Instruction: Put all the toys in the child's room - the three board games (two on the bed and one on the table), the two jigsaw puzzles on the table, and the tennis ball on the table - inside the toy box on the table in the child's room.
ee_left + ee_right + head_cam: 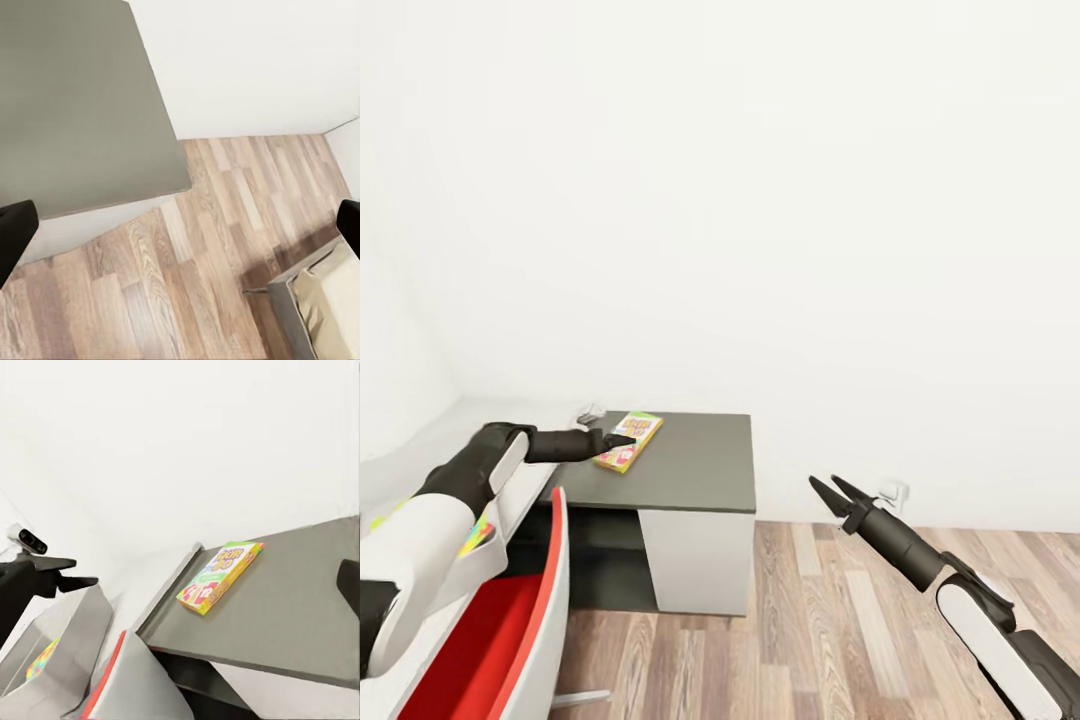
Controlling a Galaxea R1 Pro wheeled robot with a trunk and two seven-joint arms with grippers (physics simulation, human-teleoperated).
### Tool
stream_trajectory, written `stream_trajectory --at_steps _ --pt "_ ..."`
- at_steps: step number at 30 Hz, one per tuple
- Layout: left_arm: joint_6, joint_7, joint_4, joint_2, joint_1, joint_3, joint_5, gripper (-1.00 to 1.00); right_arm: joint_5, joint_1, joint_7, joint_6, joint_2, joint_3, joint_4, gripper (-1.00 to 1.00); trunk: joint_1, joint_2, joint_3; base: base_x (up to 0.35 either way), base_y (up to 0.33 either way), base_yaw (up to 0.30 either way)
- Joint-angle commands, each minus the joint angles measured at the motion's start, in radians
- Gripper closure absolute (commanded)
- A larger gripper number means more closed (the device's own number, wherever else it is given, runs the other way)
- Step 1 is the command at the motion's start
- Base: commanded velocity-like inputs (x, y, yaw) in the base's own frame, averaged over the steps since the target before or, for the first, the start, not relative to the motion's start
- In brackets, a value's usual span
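In the head view the left claw [622, 440] reached out over the dark-grey bench [690, 465], its tips at the near edge of the yellow-green board game [629, 441], which lay flat near the bench's back left corner. Whether the tips touched the box could not be told from there. The right claw [829, 489] hung over the wood floor [840, 620] well right of the bench, fingers parted and holding nothing. A red chair [510, 630] stood below the left arm, and a light grey toy box [485, 545] showed beside that arm with a coloured jigsaw puzzle [476, 536] inside.

In the left wrist view the two dark fingertips [15, 236] stood far apart at either edge, with only bench top, floor and a corner of the bed [322, 300] between them: wide open, gripping nothing.

In the right wrist view the board game [220, 576] lay alone on the bench, and the left claw [71, 572] sat beside it above the toy box [67, 637], fingers spread and clear of the game.

The step looked like picking up this game. To do it well, the left claw would need to drop low, straddle a short edge of the thin box, close firmly, then lift it level before swinging to the toy box.
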Motion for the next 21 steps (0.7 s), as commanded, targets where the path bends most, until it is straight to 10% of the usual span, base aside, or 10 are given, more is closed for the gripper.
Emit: stream_trajectory --at_steps 1,7,21 --pt "0.008 0.030 -0.027 0.000 -0.001 0.006 0.006 -1.00 -0.010 -0.001 0.002 0.006 -0.001 -0.011 0.016 -1.00 0.001 -0.002 -0.001 0.000 0.000 -0.239" --pt "0.027 0.142 -0.077 -0.025 -0.002 0.045 0.005 -1.00 -0.009 -0.001 0.000 0.000 -0.002 -0.034 0.050 -1.00 0.001 -0.002 0.001 0.000 0.000 -0.107" --pt "0.030 0.807 -0.087 -0.117 -0.004 0.212 0.010 -1.00 -0.003 -0.001 -0.007 0.001 0.007 -0.039 0.071 -1.00 0.001 -0.002 0.001 0.000 0.000 -0.006"
